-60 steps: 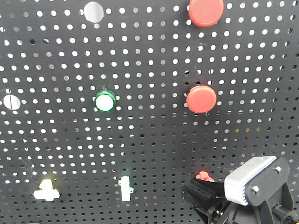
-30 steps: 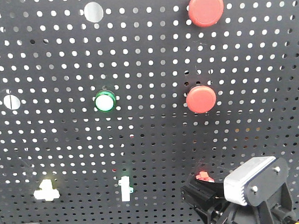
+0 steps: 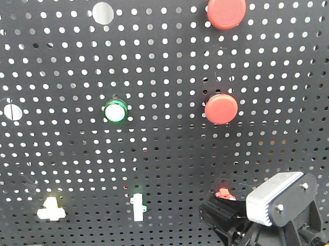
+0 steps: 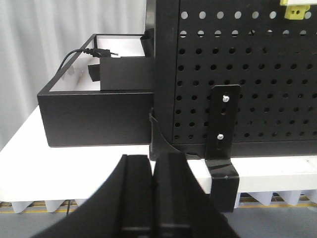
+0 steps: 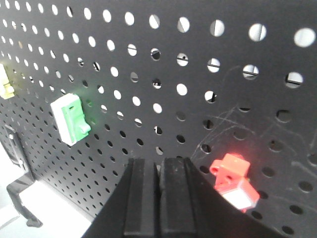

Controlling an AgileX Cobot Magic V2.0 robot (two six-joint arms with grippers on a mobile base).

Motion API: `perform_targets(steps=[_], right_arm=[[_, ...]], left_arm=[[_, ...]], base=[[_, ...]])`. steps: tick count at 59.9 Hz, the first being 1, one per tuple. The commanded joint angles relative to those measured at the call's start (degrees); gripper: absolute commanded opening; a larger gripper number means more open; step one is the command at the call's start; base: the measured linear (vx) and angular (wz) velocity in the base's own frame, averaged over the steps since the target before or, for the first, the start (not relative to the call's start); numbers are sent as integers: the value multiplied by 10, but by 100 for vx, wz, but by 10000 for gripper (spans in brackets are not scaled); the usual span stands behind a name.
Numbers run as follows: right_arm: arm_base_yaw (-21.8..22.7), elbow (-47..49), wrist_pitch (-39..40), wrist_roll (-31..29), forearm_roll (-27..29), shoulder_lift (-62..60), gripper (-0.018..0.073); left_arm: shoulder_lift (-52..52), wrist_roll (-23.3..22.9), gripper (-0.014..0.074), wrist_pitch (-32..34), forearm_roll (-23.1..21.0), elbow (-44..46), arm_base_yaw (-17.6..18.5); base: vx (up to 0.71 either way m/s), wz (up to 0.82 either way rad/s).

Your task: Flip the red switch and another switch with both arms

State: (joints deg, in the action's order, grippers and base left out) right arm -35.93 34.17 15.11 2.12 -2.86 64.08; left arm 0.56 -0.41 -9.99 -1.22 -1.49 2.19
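Cable [image 4: 81,51] in black box [image 4: 94,116]

The right gripper [image 3: 224,210] is easing fractionally lower beside the red switch [image 3: 225,194] (a barely perceptible shift), its fingers pressed together against the pegboard [image 3: 165,150].

Black right arm [image 3: 265,227] with silver-grey screwed housing (yellow cable beside); matte black jaws.

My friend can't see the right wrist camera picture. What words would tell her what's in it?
A shut black tool points at a black board full of holes, just left of a small red switch. A green and white switch sits farther left.
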Motion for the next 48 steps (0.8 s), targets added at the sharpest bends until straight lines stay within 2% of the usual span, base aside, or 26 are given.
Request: perform_targets(steps=[1, 7, 13, 17, 22, 23, 29, 41, 48], right_arm=[[7, 17, 34, -39, -9, -19, -6], [20, 17, 9, -91, -5, -59, -6], [37, 17, -13, -97, -4, -120, -6], [68, 17, -51, -97, -3, -178, -6], [124, 4, -100, -97, -3, -251, -6], [236, -76, -112, -95, -3, -366, -6], [294, -149, -117, -86, -1, -452, -6], [342, -283, -146, -83, -1, -605, -6], [350, -366, -120, -74, -1, -656, -6]], left_arm=[[5, -6, 2, 43, 0, -12, 0], [5, -6, 2, 43, 0, -12, 0], [5, -6, 2, 43, 0, -12, 0], [5, -6, 2, 43, 0, -12, 0], [5, -6, 2, 43, 0, -12, 0], [5, -6, 2, 43, 0, -12, 0], [5, -6, 2, 43, 0, -12, 0], [5, -6, 2, 43, 0, -12, 0], [5, -6, 2, 43, 0, -12, 0]], base=[[0, 0], [0, 0], [0, 0], [0, 0], [0, 0], [0, 0], [0, 0], [0, 0], [0, 0]])
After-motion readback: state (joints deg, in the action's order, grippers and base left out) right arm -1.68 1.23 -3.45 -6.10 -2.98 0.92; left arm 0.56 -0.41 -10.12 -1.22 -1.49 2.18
